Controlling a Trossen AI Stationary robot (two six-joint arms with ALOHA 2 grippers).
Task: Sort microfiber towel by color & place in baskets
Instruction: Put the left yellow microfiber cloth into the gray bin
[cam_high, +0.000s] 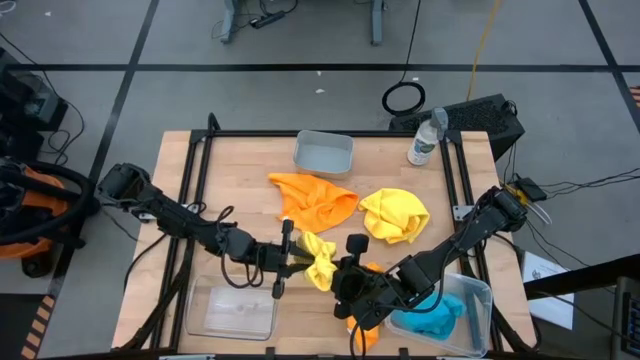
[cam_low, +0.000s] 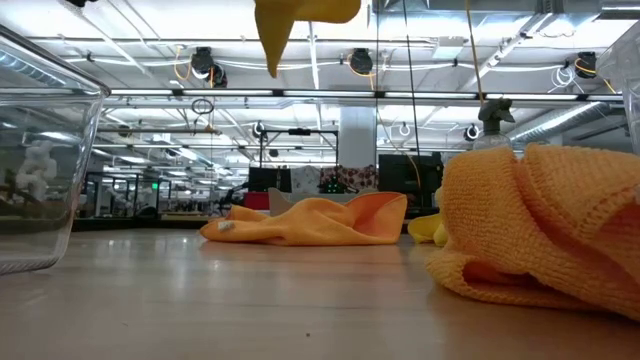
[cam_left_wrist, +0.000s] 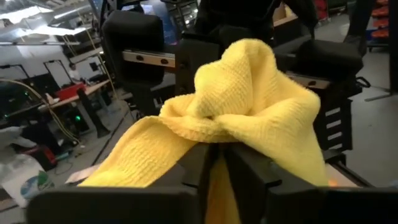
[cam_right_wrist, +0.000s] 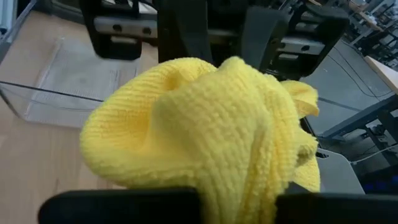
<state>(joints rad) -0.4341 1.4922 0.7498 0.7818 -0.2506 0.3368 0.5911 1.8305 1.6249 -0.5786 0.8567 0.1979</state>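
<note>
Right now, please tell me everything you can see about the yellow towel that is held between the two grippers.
The yellow towel is a soft, waffle-textured cloth, crumpled into a bunched, knotted shape. It is lifted off the table, in the low view hanging at the top. The left gripper is opening at its folds, and the right gripper is clamped on it from the opposite side. It hangs near the front middle of the table, between the empty clear basket and the basket with blue cloth.

Yellow towel (cam_high: 320, 262), orange towel (cam_high: 312, 199), blue towel (cam_high: 432, 316), greyish basket (cam_high: 323, 153).
</note>
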